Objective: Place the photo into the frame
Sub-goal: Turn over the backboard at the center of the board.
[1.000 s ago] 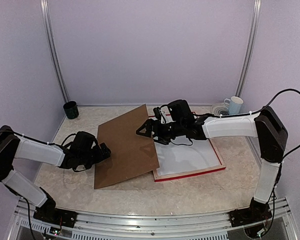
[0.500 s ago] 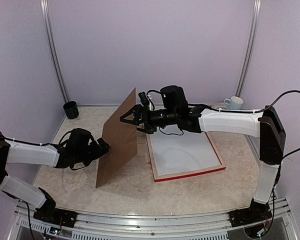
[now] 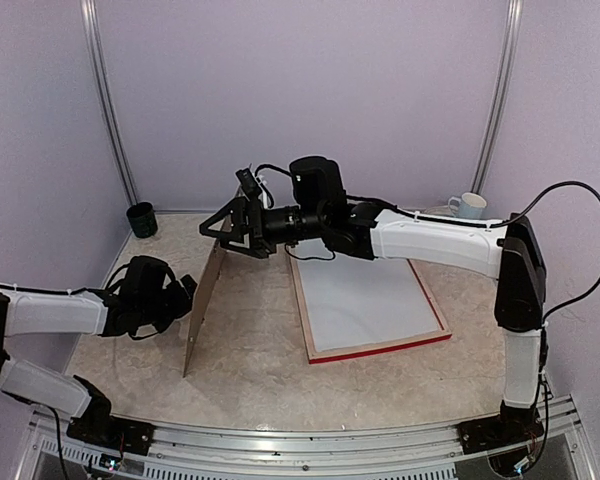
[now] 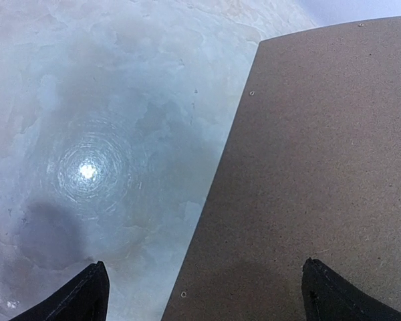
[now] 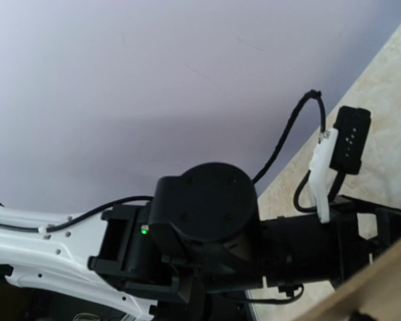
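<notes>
While the brown board (image 3: 208,300) stands almost straight up on its bottom edge on the counter (image 3: 260,375), the right fingers (image 3: 228,228) are up at its top edge; they are spread wide and squeeze nothing; the top of the board seems to lean on them, but I cannot tell for sure if they touch. The left fingers (image 3: 183,297) are low down, just beside the left face of the board; they are spread wide too and hold nothing; from the left wrist, the two black fingertips (image 4: 80,301) sit far apart, with the board ahead of one and bare counter ahead of the other.

The frame (image 3: 380,347) lies flat on the counter, below and to the right of the right fingers; the board stands between it and the left fingers; its red edge shows along the near side. A white sheet (image 3: 365,300) fills the inside of it; I cannot tell if this sheet is the photo lying face down.

A dark green cup (image 3: 141,219) stands by the back wall, behind the left fingers; a pale mug (image 3: 469,207) stands at the back, far to the right of the right fingers.
</notes>
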Robot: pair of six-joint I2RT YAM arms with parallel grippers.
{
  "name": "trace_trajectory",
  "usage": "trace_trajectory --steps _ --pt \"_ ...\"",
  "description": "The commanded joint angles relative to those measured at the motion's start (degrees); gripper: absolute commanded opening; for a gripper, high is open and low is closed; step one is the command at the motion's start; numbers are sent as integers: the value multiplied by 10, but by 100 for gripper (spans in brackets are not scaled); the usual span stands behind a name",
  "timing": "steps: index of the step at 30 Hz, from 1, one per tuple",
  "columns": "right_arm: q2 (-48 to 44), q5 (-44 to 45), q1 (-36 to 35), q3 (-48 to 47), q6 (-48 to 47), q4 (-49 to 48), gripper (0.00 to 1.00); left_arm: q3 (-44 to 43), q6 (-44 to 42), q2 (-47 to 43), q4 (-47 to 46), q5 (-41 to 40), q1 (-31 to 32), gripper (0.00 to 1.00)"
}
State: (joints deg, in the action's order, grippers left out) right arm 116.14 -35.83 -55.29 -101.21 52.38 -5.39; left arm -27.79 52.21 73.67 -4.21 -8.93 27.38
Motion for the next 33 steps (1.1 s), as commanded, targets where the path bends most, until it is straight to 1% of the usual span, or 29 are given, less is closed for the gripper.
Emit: trace_trajectory --steps 1,7,12,17,23,28,33 --pt "37 -6 -4 -53 -7 14 95 7 -12 -11 7 8 -12 99" --pt "68 -5 -4 -92 -12 28 95 16 -10 -11 -4 13 -14 99" --pt "81 -5 -4 -112 -15 35 95 22 -1 3 -23 18 1 99" --pt "80 -4 -4 -120 -24 41 95 33 5 16 -67 37 17 99" --pt "69 -7 -4 -105 -31 40 95 25 6 31 -83 39 31 99" --pt "51 -12 -4 -65 -24 15 95 13 4 46 -95 42 34 99" --pt "40 -16 -5 -52 -21 5 95 -7 -3 58 -99 44 36 99"
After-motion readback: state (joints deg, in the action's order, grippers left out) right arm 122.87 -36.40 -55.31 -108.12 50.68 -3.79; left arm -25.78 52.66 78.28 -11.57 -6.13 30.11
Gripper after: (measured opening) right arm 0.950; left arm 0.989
